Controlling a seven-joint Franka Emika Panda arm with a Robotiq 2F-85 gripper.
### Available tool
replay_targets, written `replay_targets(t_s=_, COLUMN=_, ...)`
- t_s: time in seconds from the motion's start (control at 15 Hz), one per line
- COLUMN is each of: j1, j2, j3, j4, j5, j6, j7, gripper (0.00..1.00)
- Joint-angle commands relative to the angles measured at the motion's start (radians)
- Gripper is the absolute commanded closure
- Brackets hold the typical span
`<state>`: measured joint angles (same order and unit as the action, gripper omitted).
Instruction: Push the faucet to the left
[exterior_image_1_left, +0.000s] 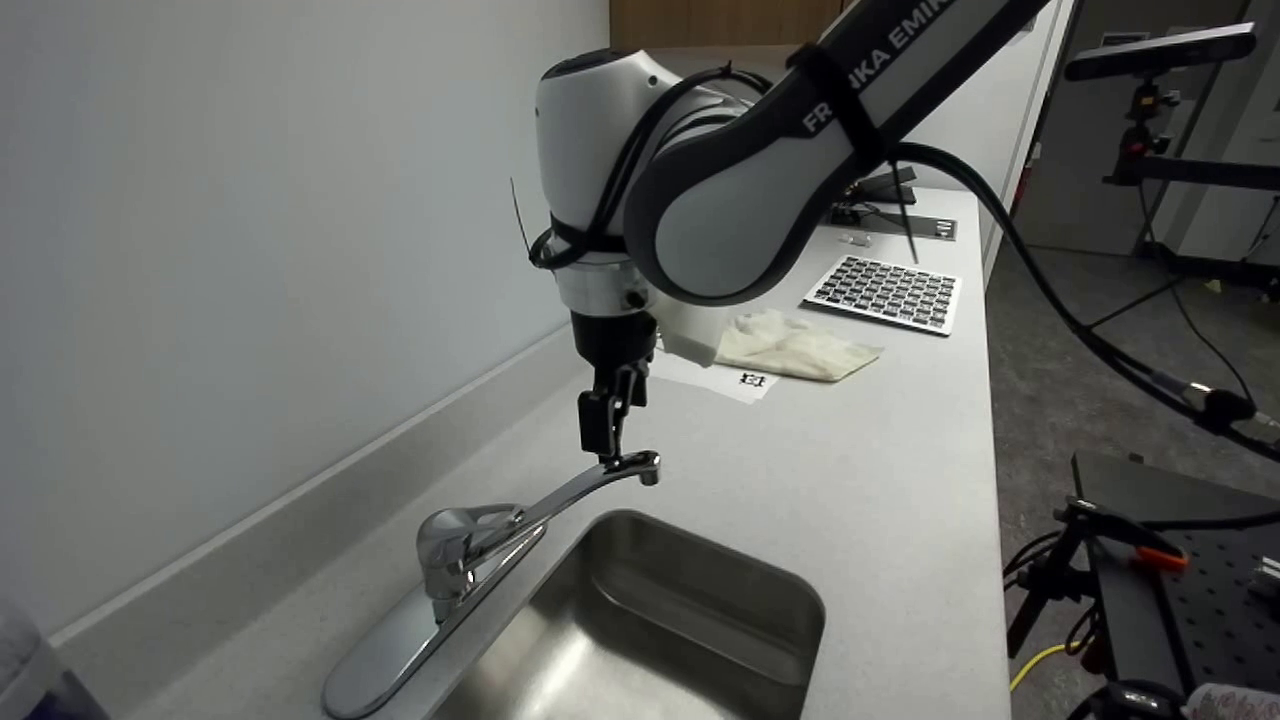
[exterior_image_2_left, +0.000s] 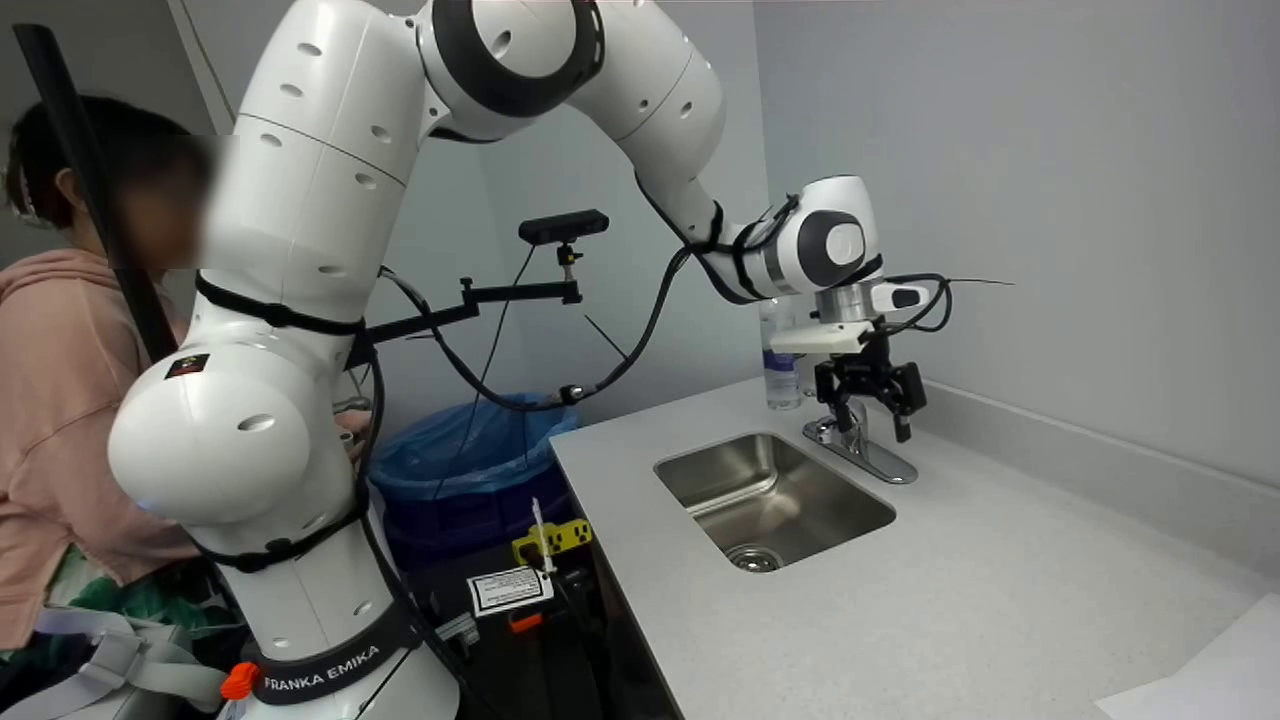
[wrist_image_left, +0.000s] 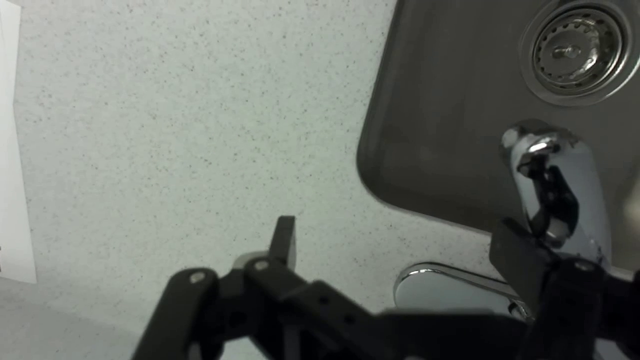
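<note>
Speckled countertop (exterior_image_1_left: 890, 500) is running along a plain wall (exterior_image_1_left: 280, 250). Between wall and sink (exterior_image_1_left: 700, 590) we are seeing the faucet (exterior_image_1_left: 450, 555), its spout (wrist_image_left: 587, 200) close by one finger (wrist_image_left: 515, 252) of our gripper (wrist_image_left: 397, 227), contact unclear; we are holding nothing, jaws standing wide apart.

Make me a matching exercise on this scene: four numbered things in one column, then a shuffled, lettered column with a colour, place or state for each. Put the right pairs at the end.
Things
1. faucet
2. end effector
3. bin liner
4. patterned board

Descriptions
A. blue plastic
B. black and white, lying on the counter
C. shiny chrome, beside the sink basin
D. open, jaws wide apart

Right pairs: 1-C, 2-D, 3-A, 4-B
</note>
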<state>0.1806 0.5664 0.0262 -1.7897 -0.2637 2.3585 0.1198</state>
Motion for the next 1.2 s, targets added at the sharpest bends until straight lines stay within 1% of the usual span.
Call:
replay_targets(t_s=0.0, j1=0.010, j2=-0.013, j3=0.023, j4=-0.039, j5=0.023, j6=-0.025, j7=-0.032, gripper=0.00)
replay_targets(t_s=0.33, j1=0.013, j2=-0.022, j3=0.067, j4=-0.059, j5=0.042, j6=-0.024, j7=-0.070, gripper=0.00)
replay_targets(t_s=1.13, j1=0.038, j2=0.000, j3=0.124, j4=-0.028, j5=0.051, j6=-0.029, j7=-0.110, gripper=0.00)
